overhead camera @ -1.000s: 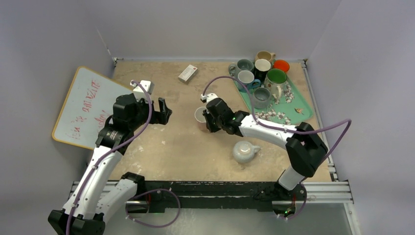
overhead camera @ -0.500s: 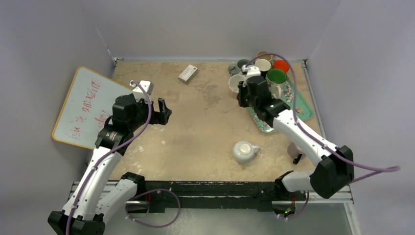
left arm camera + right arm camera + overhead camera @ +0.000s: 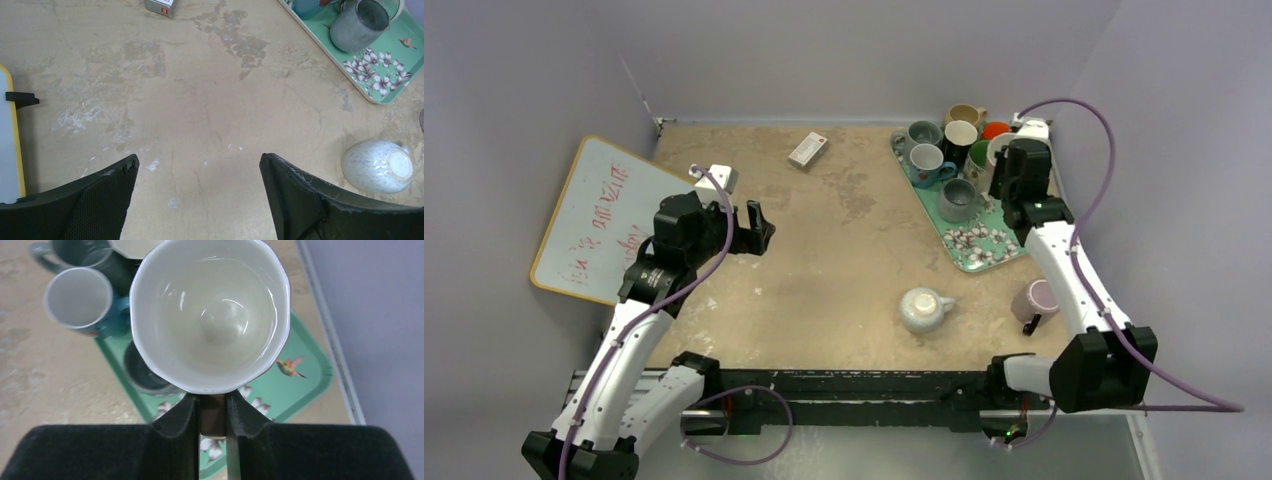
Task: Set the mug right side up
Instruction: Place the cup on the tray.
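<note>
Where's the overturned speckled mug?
Top view, right half of the table: speckled mug sits on the near side of the green tray, pink mug to its right.

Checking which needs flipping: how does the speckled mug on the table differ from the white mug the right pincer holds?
The pale speckled mug sits base-up on the table, untouched; the white faceted mug is held in the right pincer over the green tray, mouth showing. Both are pale.
</note>
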You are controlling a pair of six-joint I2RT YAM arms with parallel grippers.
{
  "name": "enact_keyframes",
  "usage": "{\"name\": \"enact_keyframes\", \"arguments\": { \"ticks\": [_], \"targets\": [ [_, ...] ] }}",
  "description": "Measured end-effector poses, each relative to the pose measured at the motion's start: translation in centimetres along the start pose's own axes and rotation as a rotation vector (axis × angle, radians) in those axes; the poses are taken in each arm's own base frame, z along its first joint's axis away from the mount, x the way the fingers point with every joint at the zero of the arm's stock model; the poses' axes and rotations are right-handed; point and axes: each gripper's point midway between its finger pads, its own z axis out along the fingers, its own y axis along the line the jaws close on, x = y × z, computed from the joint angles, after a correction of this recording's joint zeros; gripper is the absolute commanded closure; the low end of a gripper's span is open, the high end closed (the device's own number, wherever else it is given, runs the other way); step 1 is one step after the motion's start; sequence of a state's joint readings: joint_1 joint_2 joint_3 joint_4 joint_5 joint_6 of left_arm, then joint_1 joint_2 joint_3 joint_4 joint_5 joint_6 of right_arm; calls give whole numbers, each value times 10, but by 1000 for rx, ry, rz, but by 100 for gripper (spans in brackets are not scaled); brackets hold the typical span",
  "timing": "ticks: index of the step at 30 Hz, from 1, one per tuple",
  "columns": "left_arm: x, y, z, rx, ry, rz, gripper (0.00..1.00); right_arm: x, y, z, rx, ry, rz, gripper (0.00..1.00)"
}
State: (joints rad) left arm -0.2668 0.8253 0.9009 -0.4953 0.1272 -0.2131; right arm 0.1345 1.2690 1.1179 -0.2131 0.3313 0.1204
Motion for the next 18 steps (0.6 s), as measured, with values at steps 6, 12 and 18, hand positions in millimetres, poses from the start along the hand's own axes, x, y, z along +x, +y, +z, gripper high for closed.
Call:
{"name": "enact_keyframes", "arguments": {
  "ticks": [6,12,18],
  "targets": [
    [1,0,0,3,2,0,10,3,-60,12,133,17,72,100],
    [5,0,1,3,10,1,10,29,-86,46,170,88,137,100],
    [5,0,1,9,12,14,10,74,-82,87,126,200,189,100]
  ]
}}
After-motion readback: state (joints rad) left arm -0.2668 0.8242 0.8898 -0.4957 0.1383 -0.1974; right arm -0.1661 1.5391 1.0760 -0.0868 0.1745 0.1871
